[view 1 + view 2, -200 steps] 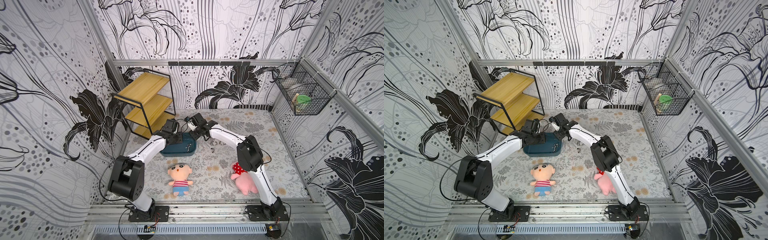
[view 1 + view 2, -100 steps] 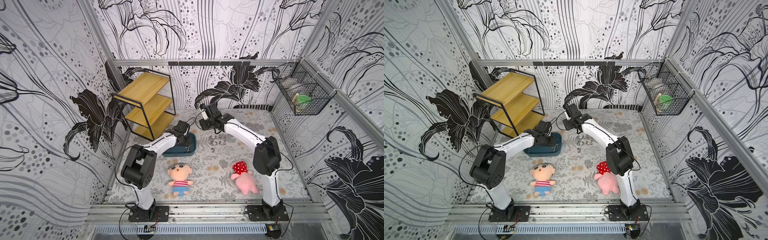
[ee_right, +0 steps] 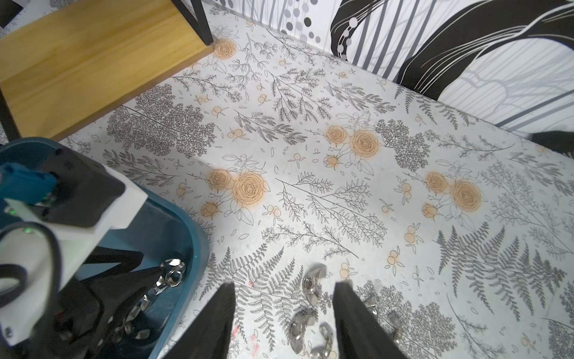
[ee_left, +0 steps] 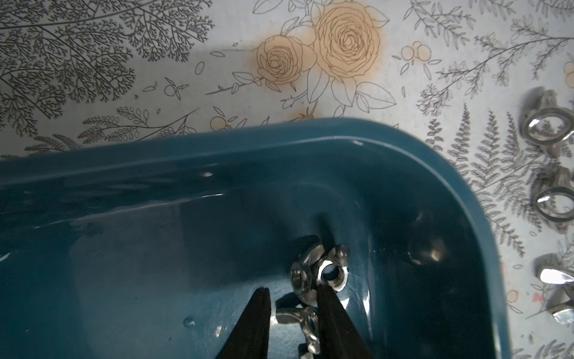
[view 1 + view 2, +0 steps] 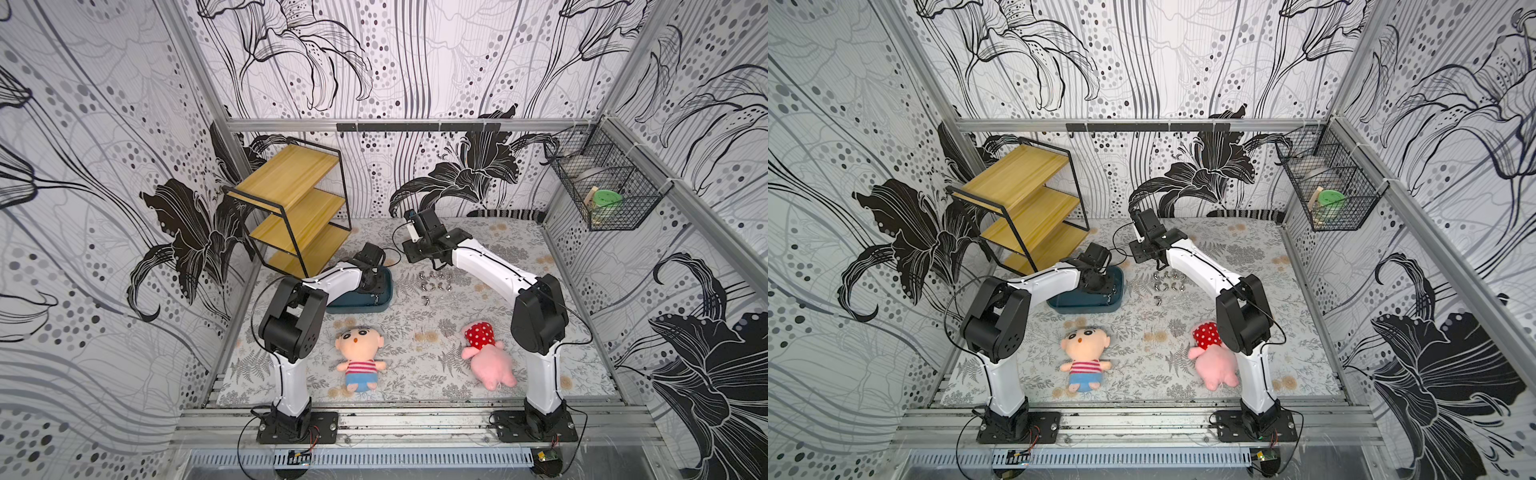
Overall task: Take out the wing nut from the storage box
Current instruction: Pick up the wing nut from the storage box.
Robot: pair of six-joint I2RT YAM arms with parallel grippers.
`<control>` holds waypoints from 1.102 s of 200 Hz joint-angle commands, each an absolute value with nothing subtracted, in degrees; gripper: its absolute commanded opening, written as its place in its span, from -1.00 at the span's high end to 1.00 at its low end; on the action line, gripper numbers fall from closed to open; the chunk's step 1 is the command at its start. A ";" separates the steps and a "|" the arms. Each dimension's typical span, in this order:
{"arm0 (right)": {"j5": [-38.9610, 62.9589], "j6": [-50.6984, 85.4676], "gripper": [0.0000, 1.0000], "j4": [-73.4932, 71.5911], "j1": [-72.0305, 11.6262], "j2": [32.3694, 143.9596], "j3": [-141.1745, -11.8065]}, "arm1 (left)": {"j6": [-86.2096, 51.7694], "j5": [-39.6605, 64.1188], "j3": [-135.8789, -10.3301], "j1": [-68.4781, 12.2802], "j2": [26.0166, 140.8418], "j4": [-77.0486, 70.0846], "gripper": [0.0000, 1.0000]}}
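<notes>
Wing nuts in the storage box; loose nuts beside it.

Top pair overhead; wrist views close, sharing storage box

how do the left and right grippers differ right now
The left gripper is down inside the storage box; the right gripper hangs over loose wing nuts on the mat outside it. The left gripper's jaws stand narrow with a wing nut between them, grip unclear; the right gripper's jaws stand wide and hold nothing. Both have dark tapered fingers pointing down.
</notes>
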State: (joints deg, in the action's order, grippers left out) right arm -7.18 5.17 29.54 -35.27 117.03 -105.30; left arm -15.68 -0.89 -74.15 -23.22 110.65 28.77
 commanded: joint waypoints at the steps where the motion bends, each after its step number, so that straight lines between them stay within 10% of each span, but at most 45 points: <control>1: -8.31 6.16 -0.12 30.94 -34.94 116.28 -104.94 | -14.77 -1.92 -75.35 -23.76 112.38 28.40 0.36; 220: -9.25 7.56 -0.13 30.86 -32.58 110.20 -98.20 | -15.29 -1.53 -79.53 -23.42 108.41 29.57 0.89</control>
State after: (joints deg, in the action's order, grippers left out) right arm -8.45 5.43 30.59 -33.98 113.89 -99.66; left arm -15.49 -1.28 -77.45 -23.62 111.70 29.15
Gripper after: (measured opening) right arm 0.564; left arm 0.105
